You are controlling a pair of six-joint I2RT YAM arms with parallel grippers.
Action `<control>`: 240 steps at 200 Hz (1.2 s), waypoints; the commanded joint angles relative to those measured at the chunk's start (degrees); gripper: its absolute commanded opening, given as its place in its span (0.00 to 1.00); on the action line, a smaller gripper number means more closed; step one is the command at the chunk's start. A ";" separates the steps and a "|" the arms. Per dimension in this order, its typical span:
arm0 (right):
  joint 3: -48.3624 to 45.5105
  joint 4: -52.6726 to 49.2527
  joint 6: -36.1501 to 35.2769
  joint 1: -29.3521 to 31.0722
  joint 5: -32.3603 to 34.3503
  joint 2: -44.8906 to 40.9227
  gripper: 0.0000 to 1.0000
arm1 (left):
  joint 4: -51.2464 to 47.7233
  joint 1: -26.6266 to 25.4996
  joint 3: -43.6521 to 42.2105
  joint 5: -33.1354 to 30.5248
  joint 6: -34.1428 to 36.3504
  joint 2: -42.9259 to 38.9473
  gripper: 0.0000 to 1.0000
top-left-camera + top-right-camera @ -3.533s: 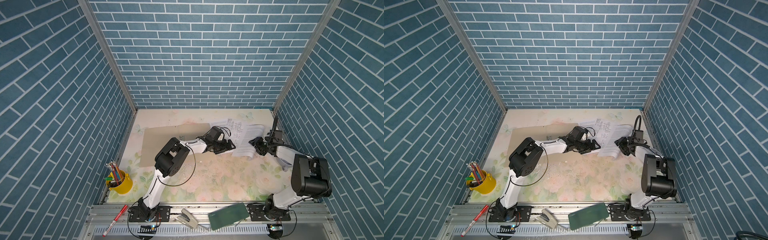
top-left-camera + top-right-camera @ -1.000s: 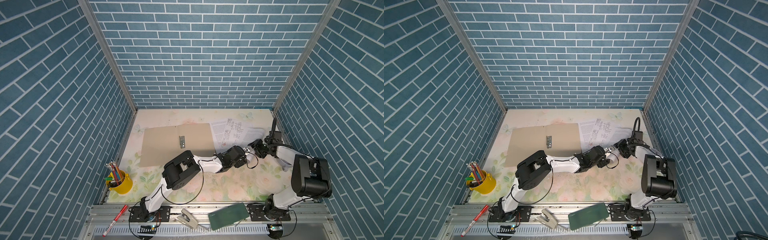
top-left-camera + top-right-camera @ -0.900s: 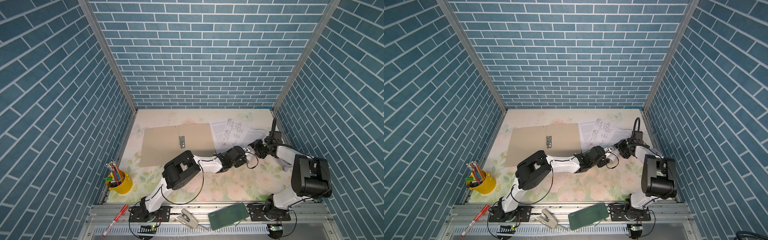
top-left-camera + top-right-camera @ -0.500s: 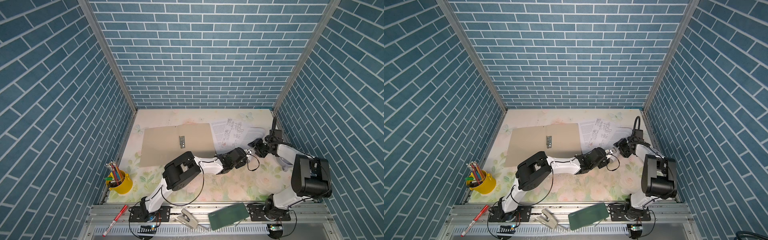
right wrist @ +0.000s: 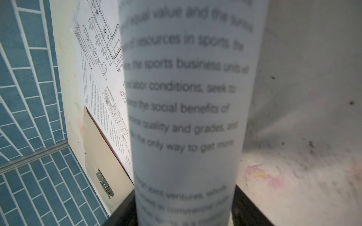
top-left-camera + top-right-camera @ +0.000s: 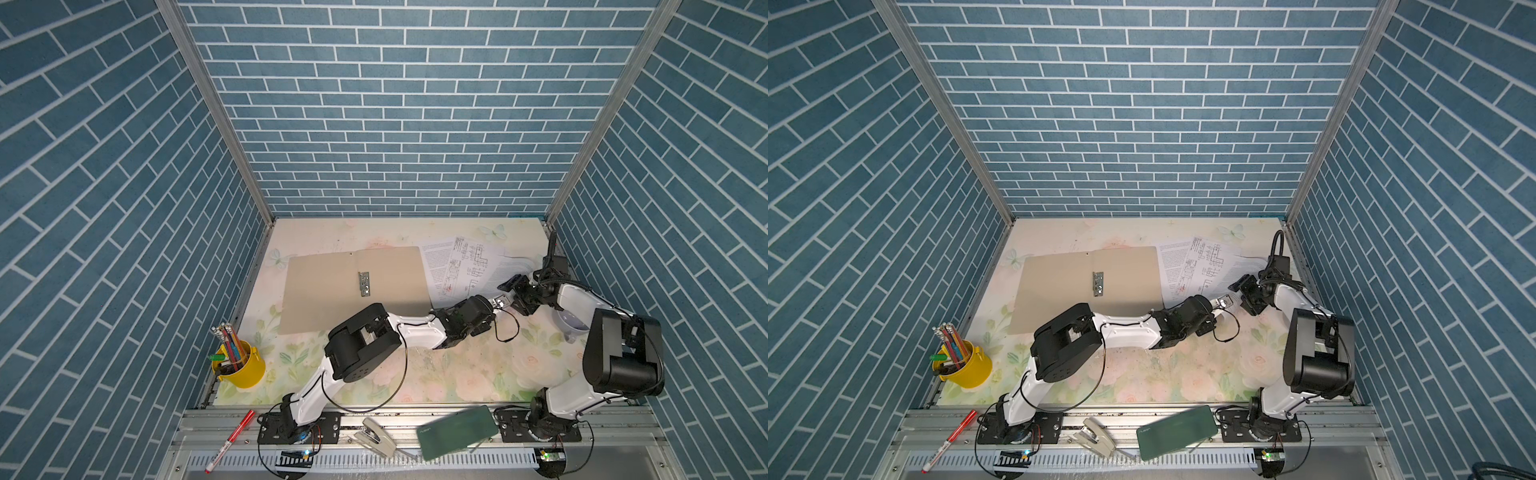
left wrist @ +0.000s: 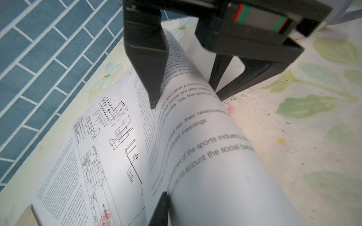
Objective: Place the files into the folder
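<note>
Folder (image 6: pixel 324 291) is opened flat on the floral surface (image 6: pixel 457 374), left of centre in both top views, tan inner face up. Silver clip (image 6: pixel 364 284) is fixed at its spine.

The files (image 6: pixel 461 266) are fanned out on the surface just right of the folder, toward the back right corner, outside it. Text sheet (image 6: pixel 433 266) is nearest the folder and meets its right edge; whether it touches or overlaps cannot be told. Diagram sheet (image 6: pixel 471 262) lies partly over the text sheet, and a red stamp (image 7: pixel 105 216) is noted near one corner. Curled sheet (image 7: pixel 205 156), with printed text, is furthest right and is arched up off the surface into a hump.

Right gripper (image 6: pixel 516 293) is set low over the hump. Its fingers (image 7: pixel 148 64) are spread wide, one on each side of the arch. One tip rests on the paper at the foot of the hump; the other stands at the far side, by bare surface.

Left gripper (image 6: pixel 501 301), extended across from the left, is at the near end of the same sheet, just beside the right gripper. Only one of its fingers (image 7: pixel 161 209) is seen, laid against the fold of the curled sheet. The other is hidden by the paper, so whether the sheet is pinched cannot be told.

Also noted are a yellow pencil cup (image 6: pixel 241 370) at front left, and a red marker (image 6: pixel 229 436), stapler (image 6: pixel 376 436) and dark green case (image 6: pixel 457 426) on the front rail.
</note>
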 commanded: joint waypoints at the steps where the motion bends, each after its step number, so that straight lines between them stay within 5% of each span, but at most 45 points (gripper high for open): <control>1: 2.98 -5.18 -2.68 -1.06 -0.95 -1.52 0.78 | -2.18 -0.46 2.64 -3.36 0.18 -2.19 0.15; 140: -0.45 -13.74 -5.38 -8.12 -2.24 -14.19 0.91 | -7.25 -0.35 7.83 -5.88 -0.92 -0.41 0.05; 198: -1.14 -15.47 -5.25 -9.75 -3.16 -16.61 0.90 | -5.92 -0.36 6.11 -5.78 -0.37 -1.04 0.05; 240: -3.80 -9.69 -2.52 -11.36 -5.37 -13.10 0.81 | -4.30 -0.33 4.88 -5.08 -0.46 -1.59 0.05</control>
